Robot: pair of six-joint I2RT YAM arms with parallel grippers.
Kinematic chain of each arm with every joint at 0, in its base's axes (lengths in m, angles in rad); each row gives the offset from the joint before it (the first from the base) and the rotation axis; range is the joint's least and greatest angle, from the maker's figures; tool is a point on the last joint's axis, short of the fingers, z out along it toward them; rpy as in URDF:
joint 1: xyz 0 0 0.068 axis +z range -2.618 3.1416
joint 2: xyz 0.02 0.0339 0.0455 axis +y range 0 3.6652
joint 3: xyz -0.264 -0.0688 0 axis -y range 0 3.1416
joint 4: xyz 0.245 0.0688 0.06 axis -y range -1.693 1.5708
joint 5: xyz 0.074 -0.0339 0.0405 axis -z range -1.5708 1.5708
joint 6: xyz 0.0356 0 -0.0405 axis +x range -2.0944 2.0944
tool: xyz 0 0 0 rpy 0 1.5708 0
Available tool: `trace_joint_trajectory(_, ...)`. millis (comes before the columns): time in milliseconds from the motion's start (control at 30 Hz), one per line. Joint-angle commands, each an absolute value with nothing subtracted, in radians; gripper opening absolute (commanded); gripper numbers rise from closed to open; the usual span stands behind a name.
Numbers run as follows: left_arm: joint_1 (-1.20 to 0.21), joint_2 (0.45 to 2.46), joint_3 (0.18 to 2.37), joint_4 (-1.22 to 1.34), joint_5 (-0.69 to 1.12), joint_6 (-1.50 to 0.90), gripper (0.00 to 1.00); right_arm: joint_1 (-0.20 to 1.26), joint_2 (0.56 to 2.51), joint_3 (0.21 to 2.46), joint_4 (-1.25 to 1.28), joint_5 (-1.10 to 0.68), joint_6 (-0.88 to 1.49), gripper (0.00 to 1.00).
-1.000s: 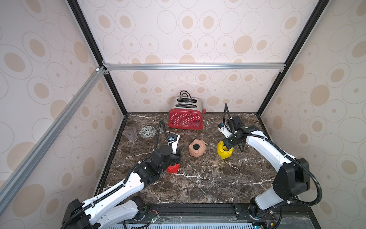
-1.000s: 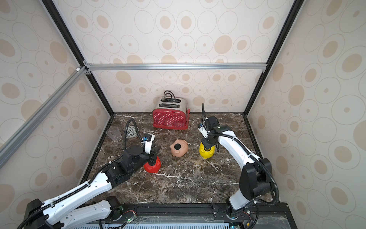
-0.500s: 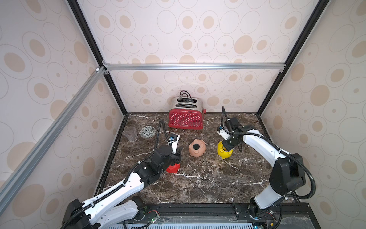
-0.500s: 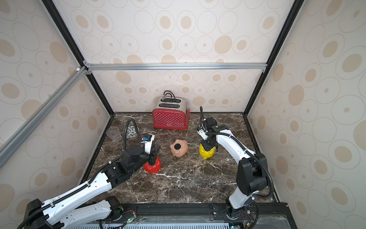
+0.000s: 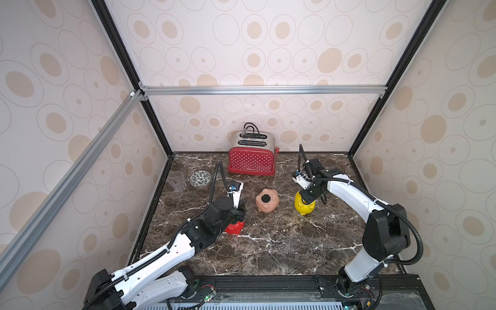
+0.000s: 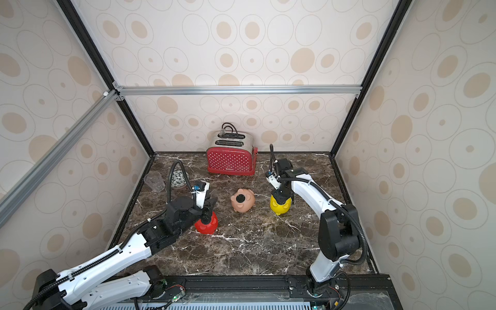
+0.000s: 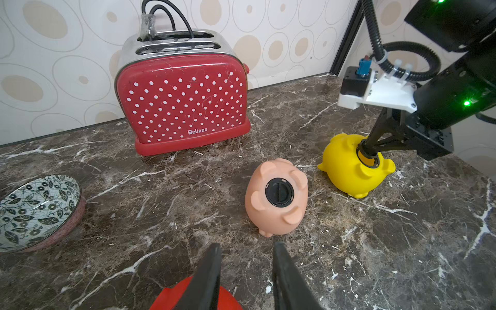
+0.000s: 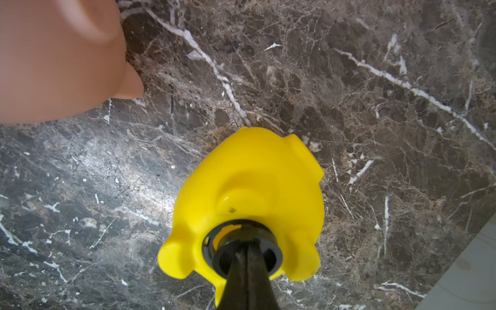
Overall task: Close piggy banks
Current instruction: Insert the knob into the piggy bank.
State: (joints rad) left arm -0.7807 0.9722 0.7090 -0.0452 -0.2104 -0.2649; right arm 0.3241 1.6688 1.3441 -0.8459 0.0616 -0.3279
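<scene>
Three piggy banks lie on the marble floor. The red one [image 6: 206, 226] sits under my left gripper [image 7: 247, 247]; its fingers stand a little apart and are held in the air above the pig, not touching it. The peach-pink one [image 5: 267, 200] lies belly up in the middle with a black plug seated in its hole. The yellow one [image 8: 249, 182] lies belly up at the right. My right gripper [image 8: 248, 247] is shut on a black plug [image 8: 269, 259], which sits tilted in the yellow pig's belly hole with a sliver of the hole showing.
A red polka-dot toaster [image 5: 252, 162] stands against the back wall. A patterned bowl [image 5: 200, 178] and a clear cup [image 5: 177, 182] sit at the back left. Patterned walls close in the floor on three sides.
The right arm has shifted slightly down while its gripper stays on the yellow piggy bank's hole. The left arm and the other two pigs have not moved.
</scene>
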Motion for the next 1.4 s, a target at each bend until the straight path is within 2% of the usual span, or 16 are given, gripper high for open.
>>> trace_joint_trajectory(0,-0.776,0.963,0.719,-0.035,-0.227,-0.253,0.33,0.320,1.689,1.358,-0.864,0.066,-0.352,0.00)
trace_joint_trajectory(1367,-0.775,0.931,0.707,-0.041,-0.232,-0.252,0.33,0.360,1.664,1.355,-0.910,0.100,-0.553,0.00)
